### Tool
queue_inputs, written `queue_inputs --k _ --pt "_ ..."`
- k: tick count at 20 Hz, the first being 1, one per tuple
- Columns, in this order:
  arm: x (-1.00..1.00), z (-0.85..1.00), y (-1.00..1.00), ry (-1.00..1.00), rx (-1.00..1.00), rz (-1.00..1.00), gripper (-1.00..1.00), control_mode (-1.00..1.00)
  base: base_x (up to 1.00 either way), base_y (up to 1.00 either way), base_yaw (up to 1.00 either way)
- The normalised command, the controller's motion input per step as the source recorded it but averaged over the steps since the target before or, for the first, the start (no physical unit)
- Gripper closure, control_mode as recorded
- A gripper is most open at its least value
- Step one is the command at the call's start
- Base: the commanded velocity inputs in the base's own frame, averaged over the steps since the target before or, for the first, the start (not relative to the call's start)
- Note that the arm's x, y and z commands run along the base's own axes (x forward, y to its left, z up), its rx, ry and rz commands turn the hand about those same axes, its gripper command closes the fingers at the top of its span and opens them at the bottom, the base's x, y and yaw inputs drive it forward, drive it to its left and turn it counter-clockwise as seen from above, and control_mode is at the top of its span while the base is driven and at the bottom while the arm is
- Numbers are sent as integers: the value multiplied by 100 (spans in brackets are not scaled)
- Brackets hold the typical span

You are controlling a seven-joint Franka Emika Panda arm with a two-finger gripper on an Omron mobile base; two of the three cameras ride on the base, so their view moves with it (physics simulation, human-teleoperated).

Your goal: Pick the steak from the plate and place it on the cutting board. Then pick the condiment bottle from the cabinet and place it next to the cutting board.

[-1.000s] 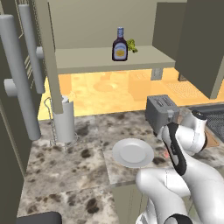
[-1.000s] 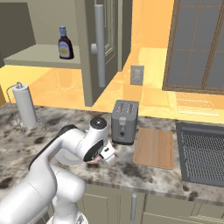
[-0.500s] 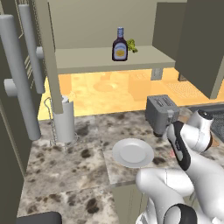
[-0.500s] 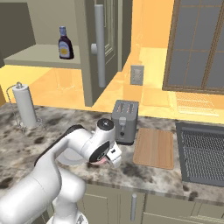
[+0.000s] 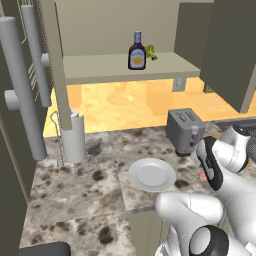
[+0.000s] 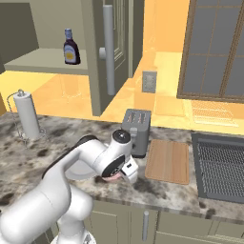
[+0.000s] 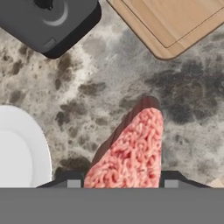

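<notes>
Steak in transit between plate and cutting board.
The gripper [image 7: 121, 183], jaws partly closed on the steak [image 7: 131, 153], holds it above the counter, between the bare plate [image 5: 151, 174] and the cutting board [image 6: 167, 160]. Of 2 placements, neither is complete: the condiment bottle [image 5: 136, 51] stands on the cabinet [image 5: 125, 67] shelf.

Arm [image 6: 71, 176]: glossy white rounded shells, dark joint bands, grey round cap at wrist [image 6: 121, 137].
</notes>
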Motion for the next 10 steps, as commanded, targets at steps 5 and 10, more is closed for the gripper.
queue_inputs --k 5,10 --pt "-2 8 -9 -8 2 10 100 -100 0 0 0" --pt "-8 9 -7 -13 2 14 100 -100 0 0 0"
